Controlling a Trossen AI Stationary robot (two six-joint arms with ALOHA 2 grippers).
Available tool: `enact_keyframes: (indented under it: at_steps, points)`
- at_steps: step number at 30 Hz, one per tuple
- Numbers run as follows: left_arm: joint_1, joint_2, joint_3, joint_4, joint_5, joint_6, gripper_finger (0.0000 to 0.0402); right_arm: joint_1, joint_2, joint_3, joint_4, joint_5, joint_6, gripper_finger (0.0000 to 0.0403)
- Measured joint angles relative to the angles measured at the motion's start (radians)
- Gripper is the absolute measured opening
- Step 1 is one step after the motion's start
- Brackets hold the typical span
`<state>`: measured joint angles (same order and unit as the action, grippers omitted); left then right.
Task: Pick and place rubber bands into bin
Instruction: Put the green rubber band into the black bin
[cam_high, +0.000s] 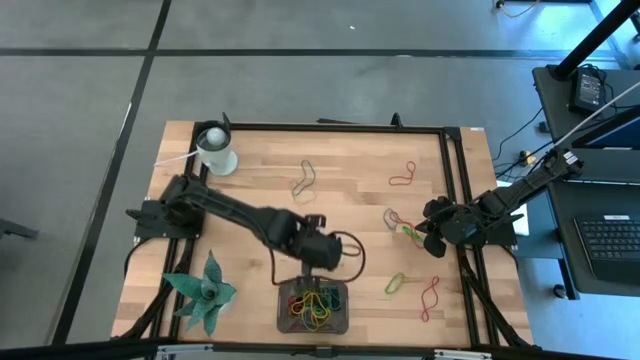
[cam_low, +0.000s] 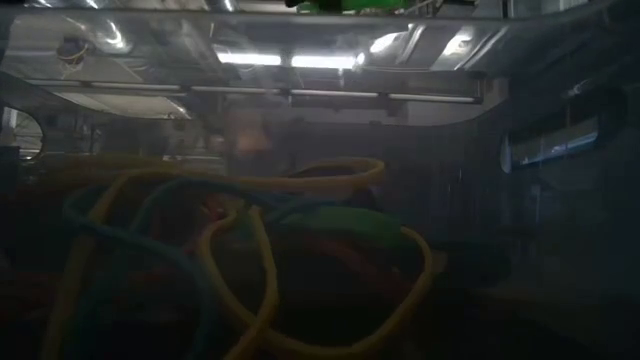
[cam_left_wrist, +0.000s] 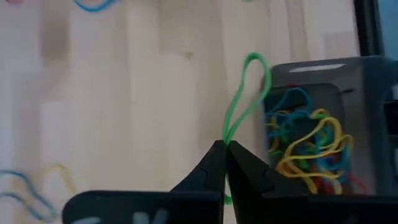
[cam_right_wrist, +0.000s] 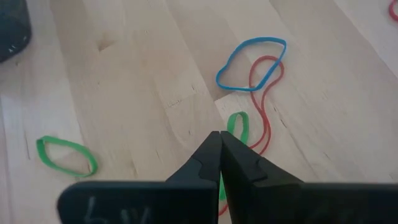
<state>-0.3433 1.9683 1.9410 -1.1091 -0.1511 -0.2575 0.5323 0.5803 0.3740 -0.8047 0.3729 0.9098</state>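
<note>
Both arms are black and jointed, trailing thin dark cables, each ending in a pincer (cam_left_wrist: 225, 149) of pointed, matte-black wedge-shaped fingers (cam_right_wrist: 239, 165).

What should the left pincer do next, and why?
Probably carry on over the bin and open. The left pincer is shut on a green band that hangs beside the rim, not yet above the pile inside.

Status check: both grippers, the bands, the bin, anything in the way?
Left gripper shut on green band, beside bin. Right gripper shut, low over the loose bands. Nothing in the way.
</note>
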Motion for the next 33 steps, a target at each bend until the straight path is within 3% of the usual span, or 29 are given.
enact_keyframes:
  at_steps: [9, 21, 33]
  points:
    - [-0.095, 0.135, 0.019, 0.018, 0.125, -0.251, 0.0003, 0.0, 0.0, 0.0, 0.0, 0.0, 0.001, 0.0014]
    - [-0.148, 0.24, 0.02, 0.066, 0.18, -0.359, 0.0007, 0.0, 0.0, 0.0, 0.002, 0.0, 0.003, 0.0014]
    - [-0.138, 0.271, 0.019, 0.062, 0.145, -0.408, 0.0076, 0.0, 0.0, 0.0, 0.003, 0.0, 0.005, 0.0014]
